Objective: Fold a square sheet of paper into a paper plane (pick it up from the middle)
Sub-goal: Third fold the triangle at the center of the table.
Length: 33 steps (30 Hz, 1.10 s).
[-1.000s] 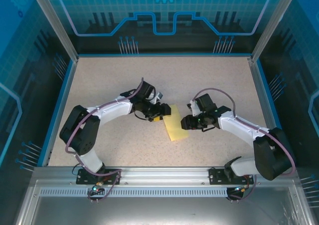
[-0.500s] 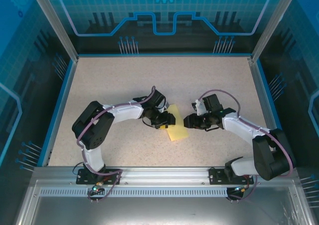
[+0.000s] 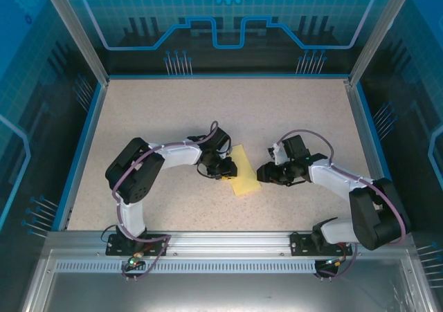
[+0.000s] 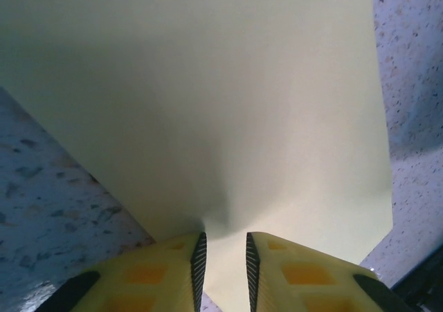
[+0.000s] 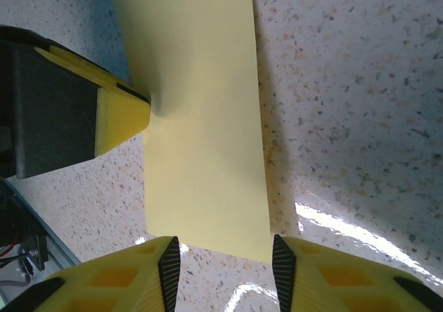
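The square sheet of paper (image 3: pixel 245 176) lies folded into a pale-yellow strip on the speckled table (image 3: pixel 173 111) between the two arms. My left gripper (image 3: pixel 232 169) rests on the strip's left edge. In the left wrist view its jaws (image 4: pixel 223 257) stand a narrow gap apart, and the paper (image 4: pixel 208 84) puckers just ahead of the tips. From the right wrist view one left fingertip (image 5: pixel 124 115) dents that edge of the paper (image 5: pixel 201 118). My right gripper (image 3: pixel 261 174) is open, low over the table, and its jaws (image 5: pixel 225 263) frame the strip's near end without touching it.
Blue-lit glass walls and aluminium posts enclose the table. Its blue rim (image 3: pixel 83 139) runs along the left side, and a metal rail (image 3: pixel 221 246) carrying both arm bases sits at the near edge. Bare table stretches behind the arms.
The left arm has swung in toward the paper's left edge and its jaws have narrowed a lot. The right gripper has shifted slightly, staying open at the paper's right side.
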Each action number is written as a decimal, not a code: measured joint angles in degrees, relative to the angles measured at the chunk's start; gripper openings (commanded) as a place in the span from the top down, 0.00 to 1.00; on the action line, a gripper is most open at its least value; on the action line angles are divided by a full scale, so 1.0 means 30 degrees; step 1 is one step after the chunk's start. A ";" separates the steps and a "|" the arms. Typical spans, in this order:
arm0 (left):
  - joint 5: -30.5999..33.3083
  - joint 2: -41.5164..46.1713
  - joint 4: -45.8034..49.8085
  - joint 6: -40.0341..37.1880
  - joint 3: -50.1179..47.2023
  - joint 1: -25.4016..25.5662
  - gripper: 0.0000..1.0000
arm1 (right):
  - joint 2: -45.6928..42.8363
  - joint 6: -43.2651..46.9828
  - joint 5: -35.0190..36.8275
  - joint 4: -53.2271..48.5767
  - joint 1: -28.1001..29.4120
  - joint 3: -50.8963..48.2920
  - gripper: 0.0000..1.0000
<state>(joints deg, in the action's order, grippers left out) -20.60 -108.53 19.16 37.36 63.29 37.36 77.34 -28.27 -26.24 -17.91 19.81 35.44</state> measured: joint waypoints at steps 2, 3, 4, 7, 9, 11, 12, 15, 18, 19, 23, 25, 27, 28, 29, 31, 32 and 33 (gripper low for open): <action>0.0153 -0.0087 0.0211 -0.0102 0.0153 0.0000 0.77 | 0.0029 -0.0022 0.0007 0.0000 0.0000 0.0000 0.57; 0.0182 -0.0117 0.0313 -0.0153 0.0219 0.0000 0.78 | 0.0058 -0.0066 0.0000 0.0015 -0.0015 0.0000 0.56; 0.0262 -0.0131 0.0401 -0.0182 0.0284 0.0000 0.78 | 0.0102 -0.0102 -0.0051 0.0095 -0.0029 -0.0044 0.55; 0.0452 -0.0197 0.0554 -0.0474 0.0379 0.0000 0.79 | 0.0393 -0.0233 -0.0146 0.0255 -0.0117 -0.0197 0.51; 0.0525 -0.0204 0.0619 -0.0568 0.0393 0.0000 0.80 | 0.0721 -0.0277 -0.0138 0.0306 -0.0131 -0.0197 0.50; 0.0546 -0.0204 0.0656 -0.0648 0.0393 0.0000 0.81 | 0.1035 -0.0284 -0.0270 0.0423 -0.0131 -0.0197 0.50; 0.0576 -0.0219 0.0656 -0.0663 0.0393 0.0000 0.81 | 0.1253 -0.0306 -0.0386 0.0568 -0.0131 -0.0197 0.50; 0.0605 -0.0262 0.0765 -0.0874 0.0481 0.0000 0.82 | 0.1982 -0.0444 -0.0874 0.1020 -0.0138 -0.0197 0.50; 0.0641 -0.0291 0.0860 -0.1013 0.0525 0.0000 0.82 | 0.2499 -0.0517 -0.1151 0.1239 -0.0138 -0.0197 0.50; 0.0641 -0.0291 0.0867 -0.1020 0.0525 0.0000 0.82 | 0.2608 -0.0517 -0.1253 0.1275 -0.0138 -0.0197 0.49; 0.0648 -0.0291 0.0874 -0.1115 0.0525 0.0000 0.82 | 0.2900 -0.0510 -0.1435 0.1348 -0.0124 -0.0197 0.50; 0.0648 -0.0291 0.0874 -0.1151 0.0525 0.0000 0.82 | 0.2980 -0.0590 -0.1639 0.1515 -0.0124 -0.0197 0.52; 0.0648 -0.0291 0.0874 -0.1151 0.0525 0.0000 0.82 | 0.3024 -0.0670 -0.1996 0.1741 -0.0109 -0.0189 0.54; 0.0648 -0.0291 0.0874 -0.1151 0.0525 0.0000 0.82 | 0.3031 -0.0743 -0.2127 0.1858 -0.0109 -0.0189 0.54; 0.0648 -0.0291 0.0874 -0.1151 0.0525 0.0000 0.82 | 0.3031 -0.0794 -0.2259 0.1916 -0.0109 -0.0189 0.55; 0.0648 -0.0291 0.0874 -0.1151 0.0525 0.0000 0.82 | 0.2965 -0.0947 -0.2484 0.1982 -0.0109 -0.0189 0.57; 0.0648 -0.0291 0.0874 -0.1151 0.0525 0.0000 0.82 | 0.2907 -0.0954 -0.2550 0.1982 -0.0109 -0.0189 0.57; 0.0648 -0.0291 0.0874 -0.1151 0.0525 0.0000 0.82 | 0.2783 -0.1027 -0.2623 0.1982 -0.0109 -0.0189 0.58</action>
<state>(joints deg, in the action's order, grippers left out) -18.65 -109.40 21.78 33.91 64.86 37.36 85.69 -31.35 -34.11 -11.97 19.49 34.87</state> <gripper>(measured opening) 0.178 0.429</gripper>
